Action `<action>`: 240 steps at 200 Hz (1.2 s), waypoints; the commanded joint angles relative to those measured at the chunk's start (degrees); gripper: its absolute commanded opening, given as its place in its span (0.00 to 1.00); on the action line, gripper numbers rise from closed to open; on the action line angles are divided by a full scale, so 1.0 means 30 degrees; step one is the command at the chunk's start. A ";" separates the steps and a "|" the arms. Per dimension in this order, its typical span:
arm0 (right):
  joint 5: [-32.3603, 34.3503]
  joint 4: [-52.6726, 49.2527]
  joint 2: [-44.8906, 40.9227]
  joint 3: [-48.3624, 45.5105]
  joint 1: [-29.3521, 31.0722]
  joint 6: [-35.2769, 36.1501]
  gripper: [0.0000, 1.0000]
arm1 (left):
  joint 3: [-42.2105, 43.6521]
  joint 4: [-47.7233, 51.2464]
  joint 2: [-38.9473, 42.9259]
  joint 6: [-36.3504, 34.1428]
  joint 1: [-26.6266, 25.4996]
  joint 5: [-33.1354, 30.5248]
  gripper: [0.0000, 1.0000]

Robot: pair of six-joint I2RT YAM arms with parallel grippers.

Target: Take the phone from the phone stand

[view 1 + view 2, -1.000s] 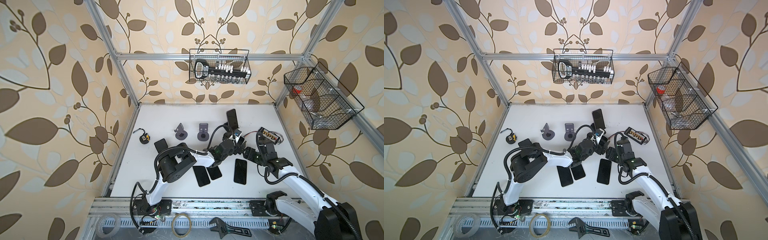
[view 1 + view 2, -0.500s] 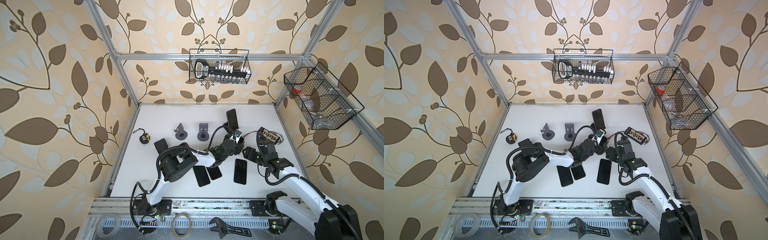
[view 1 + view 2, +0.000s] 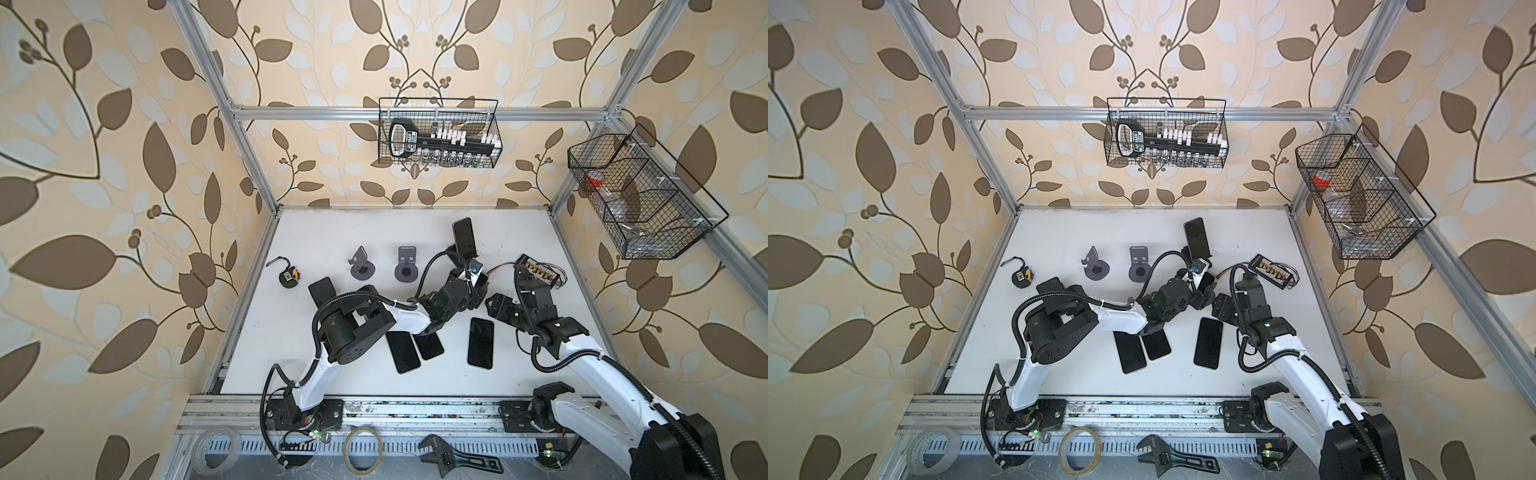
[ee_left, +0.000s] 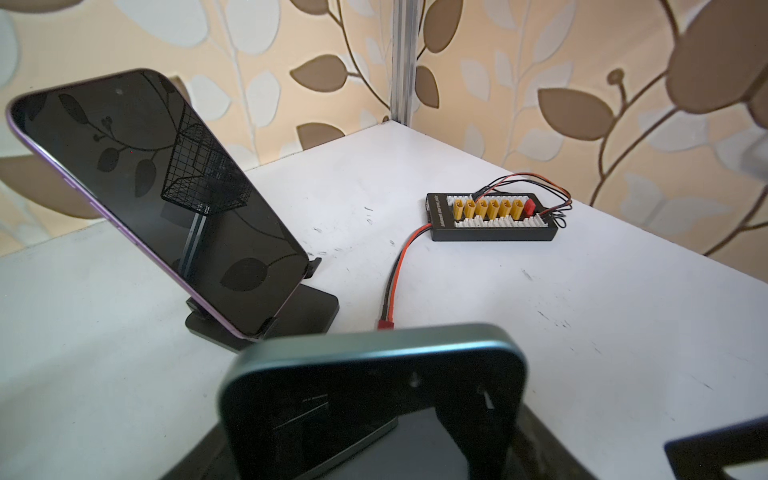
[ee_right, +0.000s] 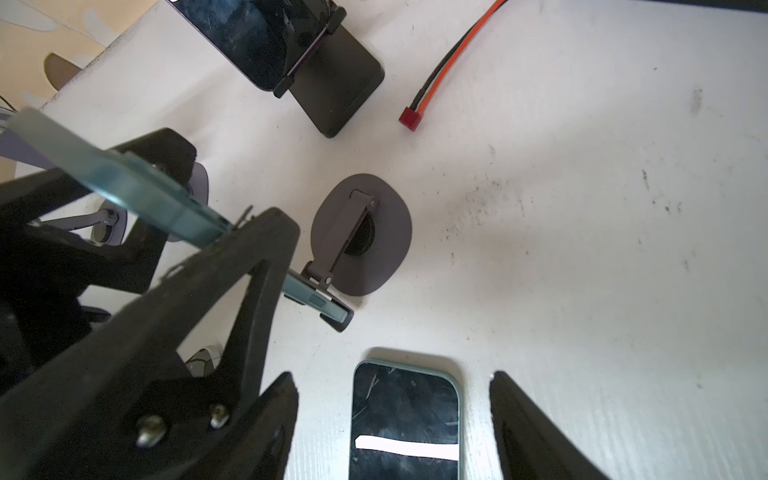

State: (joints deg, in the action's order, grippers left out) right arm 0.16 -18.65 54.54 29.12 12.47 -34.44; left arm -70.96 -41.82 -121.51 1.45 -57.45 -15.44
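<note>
A teal-edged phone [image 5: 137, 183] leans tilted on a grey round phone stand [image 5: 374, 245], its lower end still in the stand's lip. My left gripper [image 3: 474, 283] is shut on the phone's upper part, with black fingers [image 5: 266, 232] pressing on both side edges. In the left wrist view the phone's top edge [image 4: 374, 345] fills the foreground. In both top views the left wrist hides this stand. My right gripper [image 5: 390, 376] hangs open just to the right of it [image 3: 495, 305], with nothing between its fingers, above a phone lying flat.
A purple-edged phone [image 4: 158, 199] stands on a black stand [image 4: 311, 309] behind. Two empty grey stands [image 3: 362, 266] [image 3: 406, 266] stand on the left. Several phones lie flat [image 3: 481, 343] [image 3: 402, 351]. A connector board with wires [image 3: 540, 272] and a tape measure [image 3: 288, 277] are near the edges.
My left gripper has closed on the teal phone; its jaws stood wide a second ago. The right arm has hardly moved.
</note>
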 commanded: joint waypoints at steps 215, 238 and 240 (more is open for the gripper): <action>-0.0977 -0.0105 -0.0726 -0.0581 -0.0106 -0.0577 0.71 | 0.0859 -0.1960 0.3074 0.0512 -0.0155 0.0606 0.70; -0.0976 0.0287 -0.0548 -0.0634 -0.0110 -0.0621 0.69 | 0.1176 -0.1996 0.3424 0.0508 -0.0156 0.0575 0.69; -0.0966 0.0312 -0.0545 -0.0650 -0.0083 -0.0636 0.69 | 0.1203 -0.1996 0.3476 0.0496 -0.0142 0.0533 0.69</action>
State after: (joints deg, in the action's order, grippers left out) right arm -1.80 -18.76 52.84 28.40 12.34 -35.62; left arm -68.03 -42.04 -116.44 1.96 -57.45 -13.91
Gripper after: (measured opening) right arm 0.698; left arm 0.737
